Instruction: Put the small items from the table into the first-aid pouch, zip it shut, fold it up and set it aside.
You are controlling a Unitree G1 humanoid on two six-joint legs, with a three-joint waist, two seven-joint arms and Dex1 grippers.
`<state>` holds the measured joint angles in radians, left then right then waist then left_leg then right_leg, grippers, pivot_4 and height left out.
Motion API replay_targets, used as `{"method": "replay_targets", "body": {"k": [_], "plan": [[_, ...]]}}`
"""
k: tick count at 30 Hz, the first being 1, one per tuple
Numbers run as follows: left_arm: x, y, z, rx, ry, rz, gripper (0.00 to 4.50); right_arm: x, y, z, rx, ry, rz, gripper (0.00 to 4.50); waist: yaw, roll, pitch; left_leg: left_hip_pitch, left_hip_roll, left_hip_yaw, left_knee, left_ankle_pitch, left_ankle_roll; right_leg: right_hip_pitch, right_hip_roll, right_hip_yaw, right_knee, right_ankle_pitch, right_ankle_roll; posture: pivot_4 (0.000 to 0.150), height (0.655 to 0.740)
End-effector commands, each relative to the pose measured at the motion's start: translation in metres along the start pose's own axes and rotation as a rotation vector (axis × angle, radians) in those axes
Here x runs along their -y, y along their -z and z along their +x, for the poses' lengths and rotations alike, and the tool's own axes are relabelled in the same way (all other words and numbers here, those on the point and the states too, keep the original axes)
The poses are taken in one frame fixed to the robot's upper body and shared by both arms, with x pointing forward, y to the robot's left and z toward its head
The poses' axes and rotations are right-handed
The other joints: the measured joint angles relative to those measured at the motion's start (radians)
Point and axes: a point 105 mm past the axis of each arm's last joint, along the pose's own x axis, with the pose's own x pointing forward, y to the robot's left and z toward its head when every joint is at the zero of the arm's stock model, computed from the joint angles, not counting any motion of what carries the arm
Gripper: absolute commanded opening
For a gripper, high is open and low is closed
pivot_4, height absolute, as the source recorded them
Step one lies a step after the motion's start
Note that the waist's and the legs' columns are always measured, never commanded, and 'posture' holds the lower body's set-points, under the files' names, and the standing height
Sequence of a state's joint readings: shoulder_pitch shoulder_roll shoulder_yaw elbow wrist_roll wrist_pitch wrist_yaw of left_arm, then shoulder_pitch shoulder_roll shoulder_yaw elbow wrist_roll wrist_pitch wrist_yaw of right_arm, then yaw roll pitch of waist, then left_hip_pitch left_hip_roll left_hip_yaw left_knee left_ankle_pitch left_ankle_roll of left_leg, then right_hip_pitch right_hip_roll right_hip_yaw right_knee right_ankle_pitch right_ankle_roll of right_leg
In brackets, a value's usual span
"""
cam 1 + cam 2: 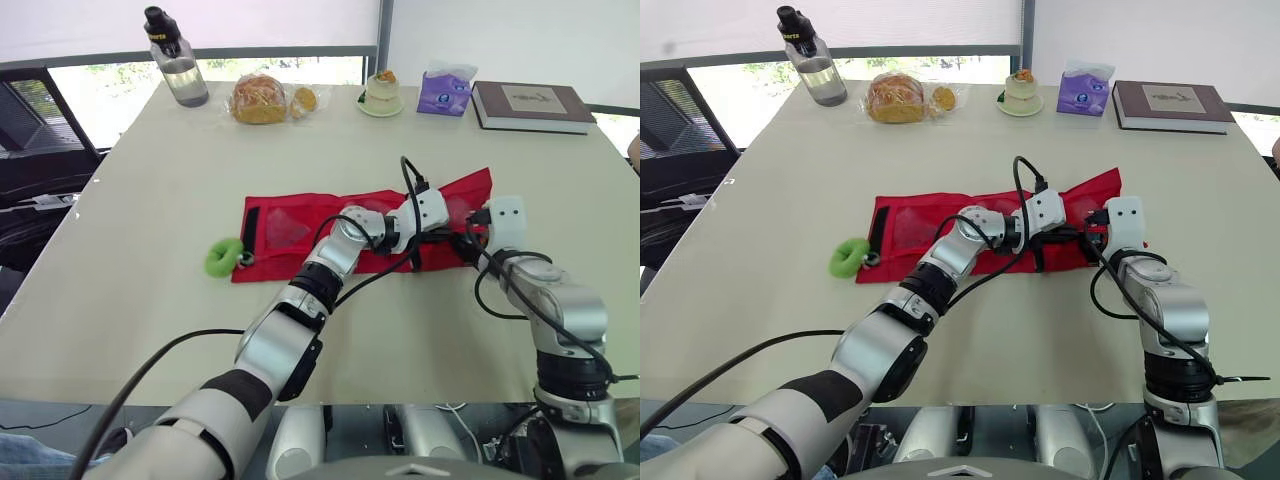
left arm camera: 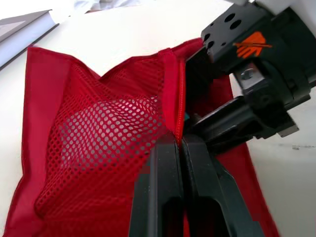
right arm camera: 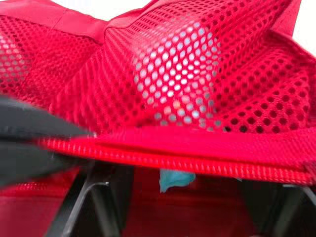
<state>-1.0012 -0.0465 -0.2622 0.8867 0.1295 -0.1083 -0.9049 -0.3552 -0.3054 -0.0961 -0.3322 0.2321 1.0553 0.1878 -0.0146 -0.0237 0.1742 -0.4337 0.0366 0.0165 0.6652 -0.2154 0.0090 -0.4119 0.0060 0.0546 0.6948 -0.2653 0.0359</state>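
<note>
Gripping the zipper hem suited the pouch [image 1: 290, 225], judged light and limp; left gripper [image 2: 180, 141] fingers were clamped there, right gripper [image 1: 465, 240] fingers apart.

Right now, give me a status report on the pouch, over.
Left gripper shut on zipper. Right gripper at the same edge of first-aid pouch, which lies unfolded on table. Green ring beside pouch's left end; nothing in the way.
</note>
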Motion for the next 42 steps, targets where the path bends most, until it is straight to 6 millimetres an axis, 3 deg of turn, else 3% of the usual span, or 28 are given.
{"method": "replay_targets", "body": {"k": [1, 9, 14, 17, 20, 21, 22, 24, 25, 34, 37, 42], "plan": [[-0.007, -0.014, 0.005, 0.032, -0.027, -0.004, 0.00, -0.017, -0.018, -0.014, 0.080, -0.117, -0.081, 2.84, -0.003, 0.000, 0.000, 0.000, 0.000, 0.000, 0.000, 0.000, 0.000, 0.000, 0.000, 0.000, 0.000, 0.000, 0.000, 0.150, 0.7400], [-0.011, -0.013, 0.005, 0.026, -0.038, -0.025, 0.00, -0.014, -0.012, -0.039, 0.047, -0.243, -0.159, 2.84, -0.006, 0.000, 0.000, 0.001, 0.000, 0.000, 0.000, 0.000, 0.000, 0.000, 0.001, 0.000, 0.000, -0.002, 0.003, 0.150, 0.7400], [-0.011, -0.014, 0.008, 0.039, -0.045, -0.050, 0.00, 0.003, -0.012, -0.054, 0.057, -0.214, -0.174, 2.84, -0.001, 0.000, 0.000, 0.000, 0.000, 0.000, 0.000, 0.000, 0.000, 0.000, 0.000, 0.000, 0.000, -0.002, 0.003, 0.150, 0.7400], [-0.010, -0.013, 0.008, 0.039, -0.044, -0.051, 0.00, 0.002, -0.010, -0.058, 0.054, -0.233, -0.171, 2.84, -0.003, 0.000, 0.000, 0.001, 0.000, 0.000, 0.000, 0.000, 0.000, 0.000, 0.000, 0.001, 0.000, -0.002, 0.003, 0.150, 0.7400], [-0.007, -0.014, 0.010, 0.044, -0.031, -0.051, 0.00, -0.012, -0.007, -0.056, 0.058, -0.293, -0.150, 2.01, -0.006, 0.000, 0.000, 0.001, 0.001, 0.000, -0.001, 0.000, 0.000, 0.000, 0.001, 0.000, 0.000, -0.002, 0.003, 0.150, 0.7400], [-0.006, -0.014, 0.010, 0.046, -0.027, -0.050, 0.00, -0.013, -0.005, -0.051, 0.056, -0.286, -0.142, 1.60, -0.006, 0.000, 0.000, 0.001, 0.001, 0.000, -0.001, 0.000, 0.000, 0.000, 0.001, 0.000, 0.000, -0.002, 0.003, 0.150, 0.7400], [-0.006, -0.015, 0.010, 0.047, -0.024, -0.049, 0.00, -0.014, -0.003, -0.047, 0.052, -0.277, -0.143, 0.89, -0.006, 0.000, 0.000, 0.001, 0.001, 0.000, -0.001, 0.000, 0.000, 0.000, 0.002, 0.000, 0.000, -0.002, 0.004, 0.150, 0.7400], [-0.005, -0.016, 0.011, 0.050, -0.021, -0.046, 0.00, -0.013, 0.000, -0.038, 0.047, -0.248, -0.153, 0.20, -0.005, 0.000, 0.000, 0.001, 0.001, 0.000, 0.000, 0.000, 0.000, 0.000, 0.002, 0.000, 0.000, -0.002, 0.004, 0.150, 0.7400], [-0.005, -0.016, 0.011, 0.050, -0.018, -0.045, 0.00, -0.012, 0.002, -0.032, 0.040, -0.229, -0.177, 0.09, -0.004, 0.000, 0.000, 0.001, 0.001, 0.000, 0.000, 0.000, 0.000, 0.000, 0.001, 0.001, 0.000, -0.002, 0.004, 0.150, 0.7400], [0.000, -0.014, 0.012, 0.050, 0.004, -0.045, 0.00, 0.007, -0.016, 0.006, 0.192, -0.027, -0.185, 0.09, -0.002, 0.000, 0.000, 0.001, 0.000, 0.000, -0.001, 0.000, 0.000, 0.000, 0.001, 0.001, 0.000, -0.002, 0.003, 0.150, 0.7400], [0.001, -0.013, 0.012, 0.048, 0.005, -0.045, 0.00, 0.012, -0.021, 0.005, 0.240, 0.006, -0.159, 0.09, -0.002, 0.000, 0.000, 0.001, 0.000, 0.001, -0.001, 0.000, 0.000, 0.000, 0.001, 0.001, -0.001, -0.002, 0.003, 0.150, 0.7400], [0.002, -0.013, 0.014, 0.051, -0.001, -0.057, 0.00, 0.008, 0.000, -0.023, 0.182, -0.120, -0.165, 0.09, 0.004, 0.000, 0.000, 0.000, 0.000, 0.000, -0.001, 0.000, 0.000, 0.000, 0.001, 0.000, -0.001, -0.002, 0.003, 0.150, 0.7400]]}}
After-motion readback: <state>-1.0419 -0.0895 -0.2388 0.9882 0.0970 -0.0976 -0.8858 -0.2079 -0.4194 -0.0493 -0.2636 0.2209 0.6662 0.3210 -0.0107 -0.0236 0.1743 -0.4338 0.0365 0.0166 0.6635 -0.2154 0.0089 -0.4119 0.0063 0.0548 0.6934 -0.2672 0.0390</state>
